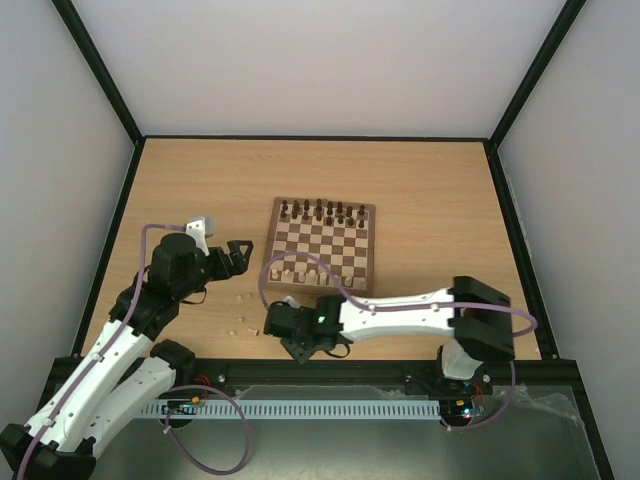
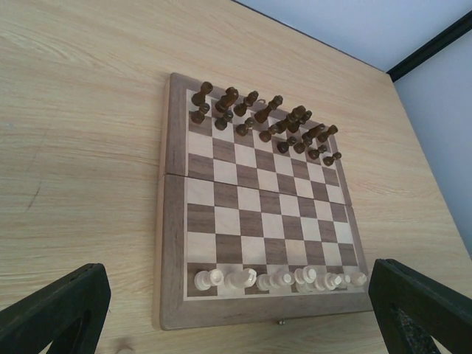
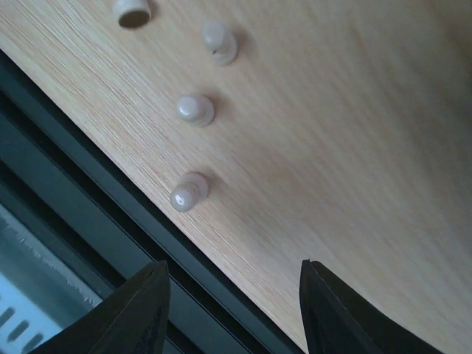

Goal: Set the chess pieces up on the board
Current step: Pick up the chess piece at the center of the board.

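The table [image 1: 430,190] carries the board [image 1: 325,245] near its middle. Dark brown pieces [image 1: 325,210] fill the far rows, and a row of pale chess pieces [image 2: 273,279] stands on the nearest rank. The left end effector [image 1: 238,257] hangs released beside the board's left edge, with nothing between its fingers. The right end effector [image 3: 232,295] is likewise released and empty, low over the table's near edge, with 4 loose pale pawns [image 3: 195,109] just ahead of it.

The pawns sit close to the dark edge rail [image 3: 88,221], so a finger closing off-centre could flick 1 over it. They are tiny and rounded, so a shallow pinch may squirt 1 out. On delivery, a wide approach could topple the crowded near rank.
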Controlling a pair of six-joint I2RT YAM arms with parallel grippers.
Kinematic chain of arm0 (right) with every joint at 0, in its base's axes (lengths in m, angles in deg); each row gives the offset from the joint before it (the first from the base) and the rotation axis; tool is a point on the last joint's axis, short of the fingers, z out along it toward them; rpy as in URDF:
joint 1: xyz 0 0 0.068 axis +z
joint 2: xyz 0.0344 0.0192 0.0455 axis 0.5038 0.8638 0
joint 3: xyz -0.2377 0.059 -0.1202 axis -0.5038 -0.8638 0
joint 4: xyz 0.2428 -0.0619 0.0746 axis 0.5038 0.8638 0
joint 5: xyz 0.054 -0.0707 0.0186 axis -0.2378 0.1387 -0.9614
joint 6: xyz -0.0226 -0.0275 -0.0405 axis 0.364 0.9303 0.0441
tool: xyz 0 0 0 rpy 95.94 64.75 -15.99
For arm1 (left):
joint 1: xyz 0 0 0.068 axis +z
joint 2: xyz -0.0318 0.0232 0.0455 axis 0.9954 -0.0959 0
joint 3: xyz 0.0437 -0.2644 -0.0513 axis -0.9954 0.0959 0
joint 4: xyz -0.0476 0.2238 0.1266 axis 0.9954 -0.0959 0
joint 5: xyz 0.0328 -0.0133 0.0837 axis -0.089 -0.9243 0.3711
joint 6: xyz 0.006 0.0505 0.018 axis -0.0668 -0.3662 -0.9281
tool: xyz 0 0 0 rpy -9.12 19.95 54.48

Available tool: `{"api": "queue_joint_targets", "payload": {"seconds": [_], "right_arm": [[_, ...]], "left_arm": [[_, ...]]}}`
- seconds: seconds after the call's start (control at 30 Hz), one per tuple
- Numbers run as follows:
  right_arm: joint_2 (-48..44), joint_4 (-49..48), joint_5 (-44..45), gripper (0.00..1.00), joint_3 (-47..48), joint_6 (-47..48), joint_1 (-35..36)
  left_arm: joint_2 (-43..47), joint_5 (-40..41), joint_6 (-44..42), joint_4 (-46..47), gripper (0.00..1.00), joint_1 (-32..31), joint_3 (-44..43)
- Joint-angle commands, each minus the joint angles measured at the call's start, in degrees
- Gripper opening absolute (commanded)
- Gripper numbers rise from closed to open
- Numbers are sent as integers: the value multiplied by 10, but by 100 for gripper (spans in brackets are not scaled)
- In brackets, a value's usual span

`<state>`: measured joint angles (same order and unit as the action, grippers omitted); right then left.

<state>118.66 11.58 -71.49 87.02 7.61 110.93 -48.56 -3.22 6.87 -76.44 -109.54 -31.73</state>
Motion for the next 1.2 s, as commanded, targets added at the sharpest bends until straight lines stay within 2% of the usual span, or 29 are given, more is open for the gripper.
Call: {"api": "queue_joint_targets", "payload": {"seconds": [0.0, 0.4, 0.6, 0.77, 1.0, 1.17], "right_arm": [[66, 4, 5, 47, 31, -11, 16], [139, -10, -7, 44, 77, 3, 17], [164, -1, -5, 32, 94, 6, 17], [170, 13, 3, 31, 97, 0, 17], [167, 22, 7, 11, 90, -9, 17], [127, 41, 36, 9, 71, -22, 14]], "left_arm": [[7, -8, 1, 18, 99, 4, 0], [9, -15, -2, 20, 99, 4, 1], [13, -15, -2, 20, 99, 4, 2], [14, -15, -2, 20, 99, 4, 2], [14, -16, -2, 20, 99, 4, 2], [13, -17, -2, 20, 99, 4, 2]]}}
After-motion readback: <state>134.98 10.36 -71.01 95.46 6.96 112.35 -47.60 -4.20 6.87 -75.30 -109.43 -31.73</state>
